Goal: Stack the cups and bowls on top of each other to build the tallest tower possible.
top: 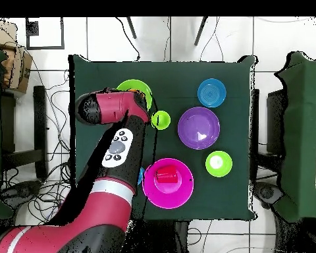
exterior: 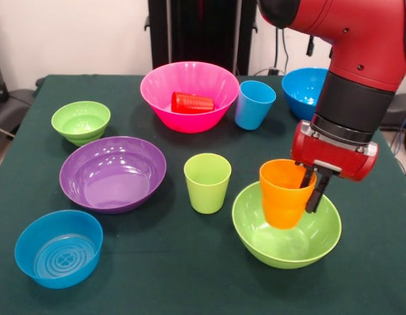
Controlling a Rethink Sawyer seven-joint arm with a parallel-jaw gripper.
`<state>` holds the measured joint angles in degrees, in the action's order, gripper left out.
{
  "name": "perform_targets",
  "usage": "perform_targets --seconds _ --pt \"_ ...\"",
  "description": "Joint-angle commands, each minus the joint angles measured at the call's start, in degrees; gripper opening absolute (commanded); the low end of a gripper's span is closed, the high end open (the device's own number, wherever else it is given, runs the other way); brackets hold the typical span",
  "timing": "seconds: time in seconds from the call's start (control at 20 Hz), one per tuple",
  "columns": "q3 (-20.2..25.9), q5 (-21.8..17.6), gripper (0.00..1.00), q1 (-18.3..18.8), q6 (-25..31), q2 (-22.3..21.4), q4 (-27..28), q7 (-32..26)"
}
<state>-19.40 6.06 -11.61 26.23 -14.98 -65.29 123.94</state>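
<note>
Front view: the tool [exterior: 309, 187] has its fingers closed on the rim of the orange cup [exterior: 285, 193], one finger inside the cup and one down its outer wall, at the cup's 3 o'clock side. The cup hangs upright, its base down inside the large lime green bowl [exterior: 286, 226]; whether it touches the bowl floor cannot be told. That bowl sits on the dark green counter [exterior: 190, 275] at 5 o'clock from the counter's centre. Count, front view: four cups — orange in the tool, lime green cup [exterior: 207, 182] upright near centre, light blue cup [exterior: 254, 104] upright just beside the pink bowl at its 3 o'clock, red cup [exterior: 192, 102] lying on its side inside the large pink bowl [exterior: 189, 95]. Six bowls — pink at 12 o'clock, large blue bowl [exterior: 304, 92] at 2 o'clock partly behind the arm, purple bowl [exterior: 113, 173] at 9 o'clock, small lime green bowl [exterior: 81, 122] at 10 o'clock, small blue bowl [exterior: 58, 248] with ringed floor at 7 o'clock, and the large lime green one. Overhead view: the arm covers the tool, the orange cup and the large blue bowl; only a sliver of the light blue cup shows.
</note>
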Motion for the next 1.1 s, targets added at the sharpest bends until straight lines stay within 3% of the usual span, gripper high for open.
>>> perform_targets --seconds 0.05,0.8,1.1 --pt "2.94 2.0 0.0 -0.81 2.72 0.89 -4.5 10.93" --pt "2.11 2.05 0.0 -2.43 -4.86 2.73 -7.31 11.96" --pt "0.04 3.04 0.0 -4.0 -4.87 4.31 -6.34 13.0"
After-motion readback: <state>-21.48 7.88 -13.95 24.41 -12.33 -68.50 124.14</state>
